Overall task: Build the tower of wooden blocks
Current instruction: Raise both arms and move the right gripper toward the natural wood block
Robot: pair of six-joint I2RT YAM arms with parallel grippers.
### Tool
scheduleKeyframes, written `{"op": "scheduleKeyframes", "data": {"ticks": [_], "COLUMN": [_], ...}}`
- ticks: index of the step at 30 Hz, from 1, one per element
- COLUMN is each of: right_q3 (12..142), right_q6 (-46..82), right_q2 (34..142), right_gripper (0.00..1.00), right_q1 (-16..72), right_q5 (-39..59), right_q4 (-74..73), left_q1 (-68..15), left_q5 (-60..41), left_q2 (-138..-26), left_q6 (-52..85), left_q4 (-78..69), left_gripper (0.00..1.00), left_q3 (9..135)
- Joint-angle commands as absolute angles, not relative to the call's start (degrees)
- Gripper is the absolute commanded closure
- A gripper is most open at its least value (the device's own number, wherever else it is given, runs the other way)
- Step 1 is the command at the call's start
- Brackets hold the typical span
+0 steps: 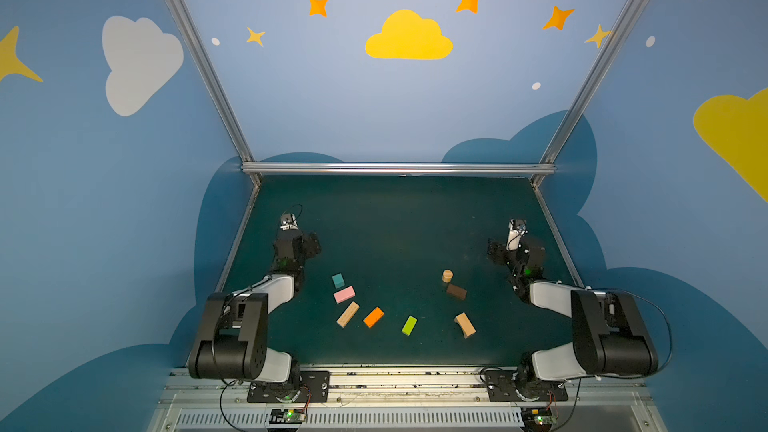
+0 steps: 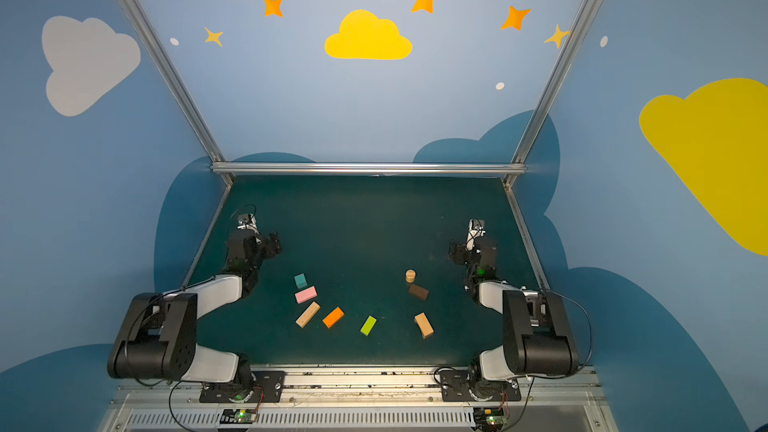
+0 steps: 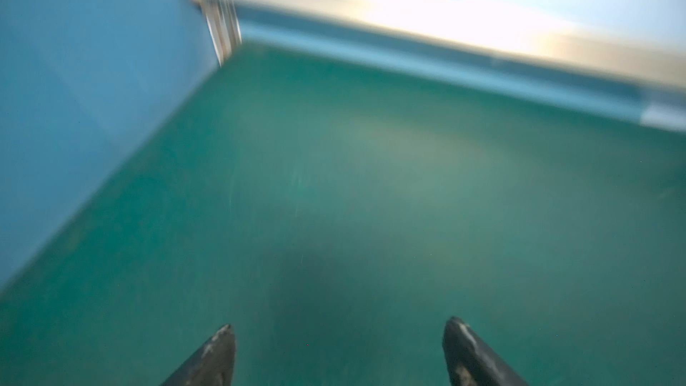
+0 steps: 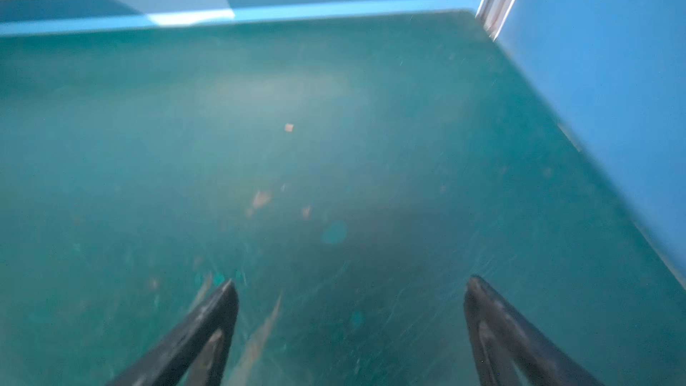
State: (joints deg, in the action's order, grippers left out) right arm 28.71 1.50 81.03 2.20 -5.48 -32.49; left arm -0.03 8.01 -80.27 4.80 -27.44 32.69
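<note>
Left gripper (image 3: 338,326) and right gripper (image 4: 350,281) spread, empty. Teal cube (image 1: 338,280) nearest left gripper, toward the surface (image 1: 395,222) near edge.

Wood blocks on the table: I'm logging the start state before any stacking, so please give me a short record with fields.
tower: not started; no block sits on another
surface: green mat
left group: teal cube, pink brick, tan plank, orange brick
middle: lime green brick
right group: tan short cylinder standing on end, dark brown brick, tan arch
left gripper: open, empty, over bare mat
right gripper: open, empty, over bare mat
</note>
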Motion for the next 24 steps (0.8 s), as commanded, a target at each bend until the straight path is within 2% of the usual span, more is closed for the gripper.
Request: {"op": "scheduleKeyframes", "data": {"ticks": [1,6,15,18,24], "right_q3": [32.6,36.2,40.9,42.3,44.0], "right_q6": [2.0,4.1,15.8,22.1,33.4], "right_q2": [75.3,68.4,54.5,51.1,49.2], "right_gripper": [0.08,0.08,0.17,0.21,0.21], "right_q1": [3.0,4.9,14.2,19.0,33.8], "right_q5": [-7.8,-12.9,-25.0,-27.7,-36.8], "right_q4": [-21.8,-9.0,15.8,24.2,38.0], "left_q1": [-0.2,-1.8,-7.2,-8.4,-11.2], "left_q5": [7.2,2.3,-4.3,-7.5,-10.0], "left_q2": [-75.4,-68.5,-59.2,-56.0,-47.4], "left_q6": [5.7,5.2,8.5,10.4,12.0], "left_q4": [-19.2,-13.4,-4.4,-2.5,-0.5], "left_gripper": [0.15,0.13,0.13,0.13,0.12], "left_q3": [33.8,34.8,37.4,36.9,33.6]}}
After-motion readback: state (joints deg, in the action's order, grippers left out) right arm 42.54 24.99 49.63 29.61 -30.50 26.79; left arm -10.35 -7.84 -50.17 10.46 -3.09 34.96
